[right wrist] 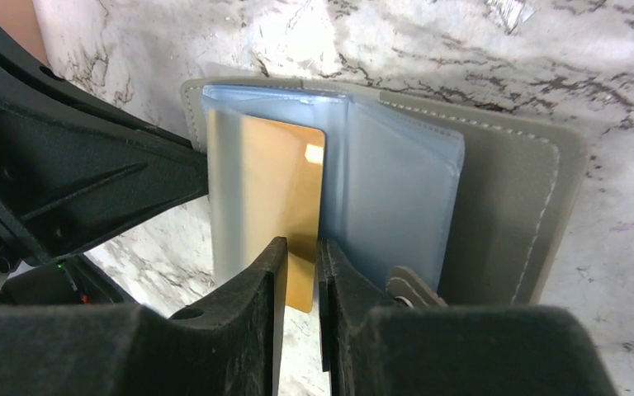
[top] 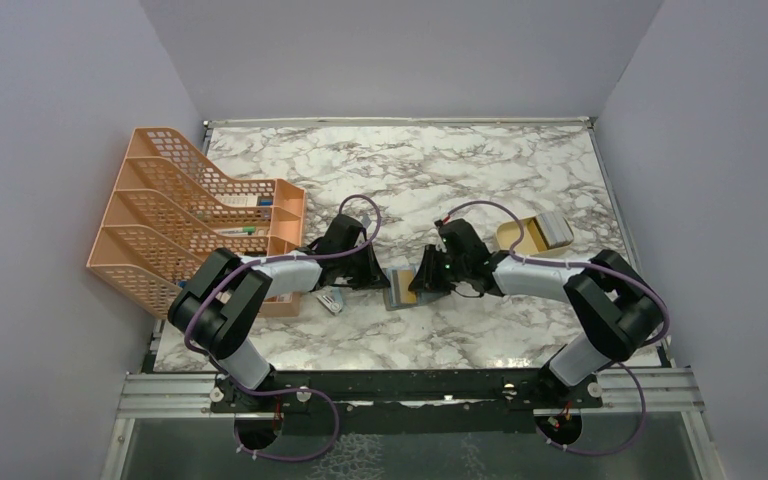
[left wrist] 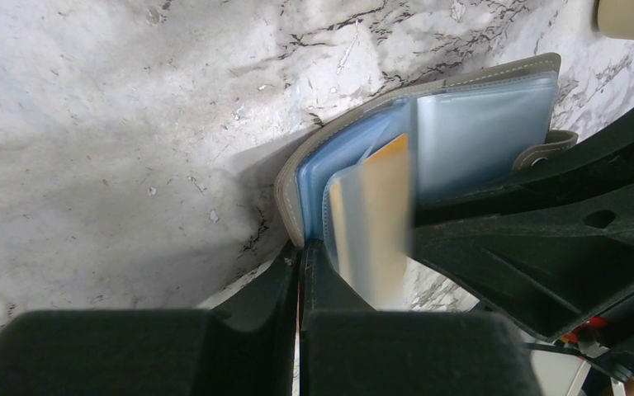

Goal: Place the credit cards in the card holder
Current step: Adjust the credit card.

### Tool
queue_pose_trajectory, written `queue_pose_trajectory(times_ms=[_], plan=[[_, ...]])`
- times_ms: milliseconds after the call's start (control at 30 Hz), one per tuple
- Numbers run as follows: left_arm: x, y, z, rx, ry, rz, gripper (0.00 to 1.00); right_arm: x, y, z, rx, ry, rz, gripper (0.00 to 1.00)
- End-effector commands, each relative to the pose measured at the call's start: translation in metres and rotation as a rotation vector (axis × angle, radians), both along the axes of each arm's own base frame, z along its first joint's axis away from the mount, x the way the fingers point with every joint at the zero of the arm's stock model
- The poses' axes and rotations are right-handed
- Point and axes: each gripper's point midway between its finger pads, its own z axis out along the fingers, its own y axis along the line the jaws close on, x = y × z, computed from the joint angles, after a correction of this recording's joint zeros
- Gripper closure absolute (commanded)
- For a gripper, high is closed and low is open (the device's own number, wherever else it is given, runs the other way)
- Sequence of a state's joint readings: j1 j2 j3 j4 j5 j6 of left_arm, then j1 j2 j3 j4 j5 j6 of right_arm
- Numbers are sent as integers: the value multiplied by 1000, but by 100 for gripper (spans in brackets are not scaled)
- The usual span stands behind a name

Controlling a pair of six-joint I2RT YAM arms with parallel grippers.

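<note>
Top external view: we see both arms folded low and reaching inward, so that their wrists nearly meet at the middle of the marble table (top: 410,170). The left arm's elbow is bent near the orange mesh rack (top: 180,220), and the right arm's elbow lies just in front of the shallow tan tray (top: 520,235).

The card holder (top: 397,290) lies open on the marble between the two claws. Its grey outside faces down and its light blue pockets fan upward.

The left gripper (top: 380,278) comes in low from the left. In its wrist view we find its fingers (left wrist: 272,289) pressed together and pinching the holder's grey edge at the near corner.

The right gripper (top: 425,282) points back toward the left one. Its wrist view shows a tan-gold credit card (right wrist: 285,181) standing partly inside a clear pocket. The card's lower edge sits not yet gripped between the two black fingers (right wrist: 264,289), which are drawn close on either side. The snap tab (right wrist: 409,285) lies just beside the right-hand finger.
</note>
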State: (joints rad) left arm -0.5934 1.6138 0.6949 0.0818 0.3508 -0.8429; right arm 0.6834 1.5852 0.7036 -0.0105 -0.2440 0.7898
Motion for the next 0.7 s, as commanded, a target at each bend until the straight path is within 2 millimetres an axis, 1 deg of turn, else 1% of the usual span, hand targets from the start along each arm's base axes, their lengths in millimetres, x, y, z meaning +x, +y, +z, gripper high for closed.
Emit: queue_pose_trajectory(times_ms=[0,167,300,367,400,667], plan=[[1,-1,4,-7,-19,7,100,-5,8,0,36,4,-4,81],[1,5,1,39,-27,9,100,3,-6,4,-26,-34,-63,83],[1,7,2,42,-30,7,100,9,-12,9,-41,-76,-90,90],[1,6,2,39,-30,5,100,11,-9,12,-19,-94,-91,97],[1,6,3,38,-30,3,100,11,-7,13,2,-101,-87,99],[0,7,1,52,-29,-11,100,-1,14,36,193,-112,-26,99]])
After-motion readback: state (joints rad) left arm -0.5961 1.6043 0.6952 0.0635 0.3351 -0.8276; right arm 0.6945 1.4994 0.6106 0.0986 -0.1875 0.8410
